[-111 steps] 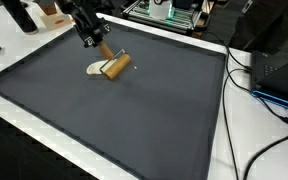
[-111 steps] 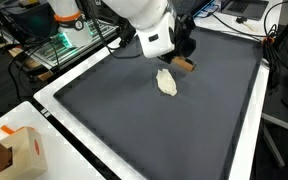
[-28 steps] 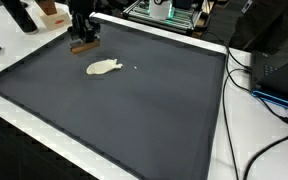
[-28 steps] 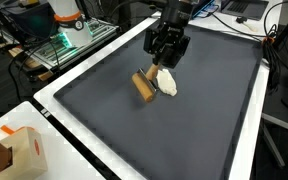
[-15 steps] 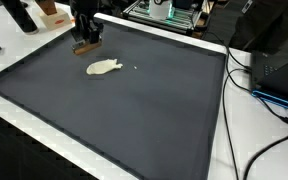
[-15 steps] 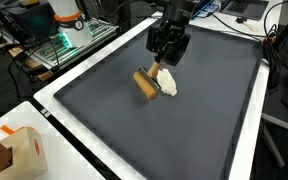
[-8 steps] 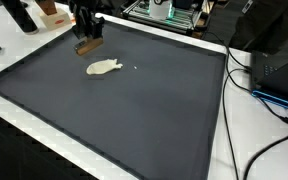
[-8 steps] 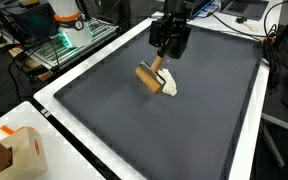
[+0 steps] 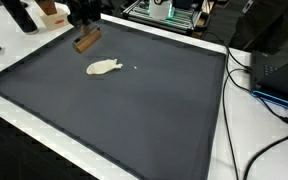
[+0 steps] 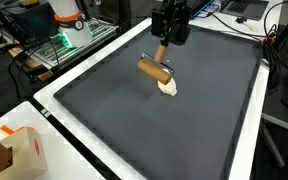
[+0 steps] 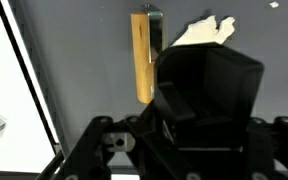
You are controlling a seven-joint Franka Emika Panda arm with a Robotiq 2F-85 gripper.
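My gripper (image 10: 164,42) is shut on the handle of a small wooden roller (image 10: 154,69) and holds it in the air above a dark grey mat (image 10: 199,125). A flattened piece of pale dough (image 10: 168,87) lies on the mat just below and beside the roller. In the first exterior view the roller (image 9: 85,42) hangs near the mat's far corner, apart from the dough (image 9: 104,68). In the wrist view the wooden roller (image 11: 141,55) stands beside the dough (image 11: 206,32). The black gripper body hides the fingertips there.
The mat (image 9: 144,115) lies on a white table. A cardboard box (image 10: 19,150) stands at one table corner. Cables and a dark laptop (image 9: 279,75) lie along one side. Electronics racks (image 9: 169,10) stand behind the mat.
The gripper has risen and lifted the roller off the mat. The roller now hangs higher than half a second ago. The dough has not moved.
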